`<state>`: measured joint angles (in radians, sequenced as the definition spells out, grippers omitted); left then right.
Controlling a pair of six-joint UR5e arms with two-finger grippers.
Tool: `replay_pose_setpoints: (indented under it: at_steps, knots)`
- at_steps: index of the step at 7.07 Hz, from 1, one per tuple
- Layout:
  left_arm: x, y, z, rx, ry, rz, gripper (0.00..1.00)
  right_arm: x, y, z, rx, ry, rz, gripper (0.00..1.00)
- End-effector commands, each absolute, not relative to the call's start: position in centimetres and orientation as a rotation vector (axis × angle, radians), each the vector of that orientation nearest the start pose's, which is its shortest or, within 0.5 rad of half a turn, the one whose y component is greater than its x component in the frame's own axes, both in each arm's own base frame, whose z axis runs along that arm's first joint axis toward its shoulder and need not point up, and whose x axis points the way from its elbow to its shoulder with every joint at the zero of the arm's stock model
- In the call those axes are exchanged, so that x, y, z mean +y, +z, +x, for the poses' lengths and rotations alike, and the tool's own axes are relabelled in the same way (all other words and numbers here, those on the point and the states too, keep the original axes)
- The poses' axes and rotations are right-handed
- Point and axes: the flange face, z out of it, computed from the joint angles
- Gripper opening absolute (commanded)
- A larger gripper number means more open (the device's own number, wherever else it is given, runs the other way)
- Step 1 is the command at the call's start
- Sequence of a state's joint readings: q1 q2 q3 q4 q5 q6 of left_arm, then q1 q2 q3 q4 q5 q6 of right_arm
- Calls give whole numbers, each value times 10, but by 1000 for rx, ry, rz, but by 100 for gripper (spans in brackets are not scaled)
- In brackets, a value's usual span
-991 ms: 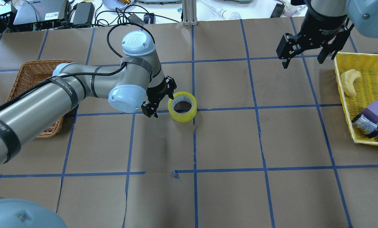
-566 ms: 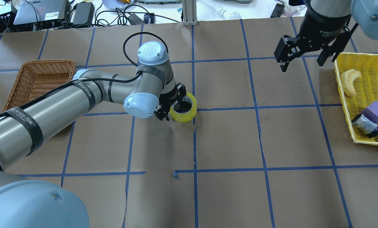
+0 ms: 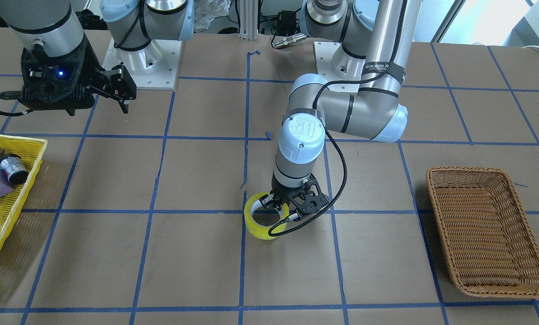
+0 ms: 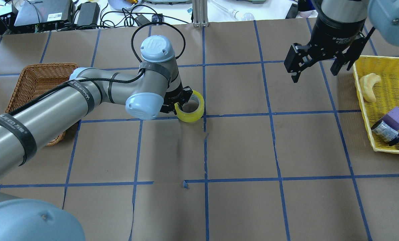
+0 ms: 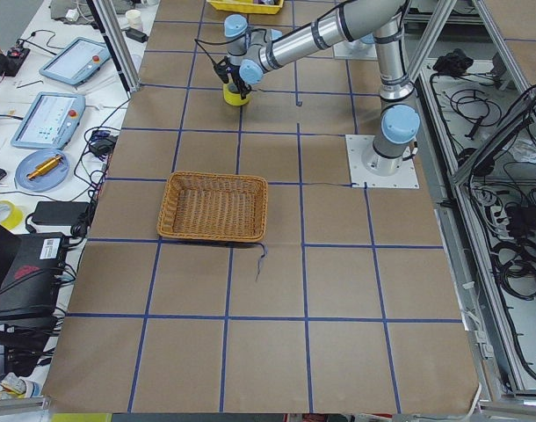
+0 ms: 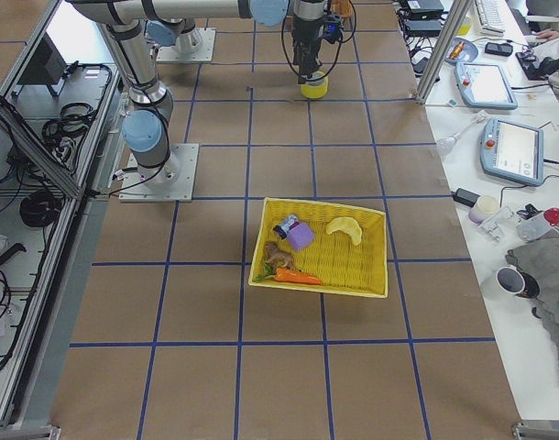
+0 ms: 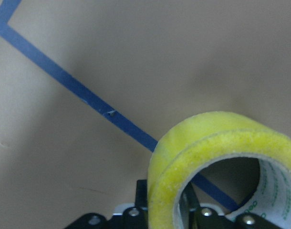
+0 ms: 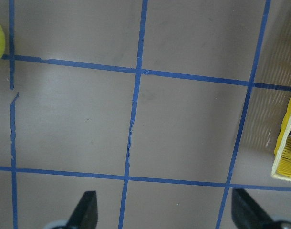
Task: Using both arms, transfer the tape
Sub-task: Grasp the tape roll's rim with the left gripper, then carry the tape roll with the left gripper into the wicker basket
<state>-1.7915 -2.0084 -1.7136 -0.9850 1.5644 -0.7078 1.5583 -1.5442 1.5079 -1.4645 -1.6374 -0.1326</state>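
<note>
Left gripper (image 4: 178,108) pinches the tape (image 4: 190,117) wall; right gripper (image 4: 314,74) hangs spread near the yellow basket (image 4: 394,69).

Tape (image 4: 189,117) between wicker basket (image 4: 35,80) and tray (image 4: 391,72)

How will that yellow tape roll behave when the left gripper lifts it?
The tape looks like a rigid ring on a white core, so it probably won't flex. Held by one wall in the left gripper, it may swing or tilt. Set on edge, it would likely roll.
</note>
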Motion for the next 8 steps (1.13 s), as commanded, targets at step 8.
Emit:
replay_pose_setpoints:
  at_steps: [8]
  knots:
    - [-640, 281, 275, 2950, -93, 493, 0, -492, 503, 120, 3203, 87, -195, 100]
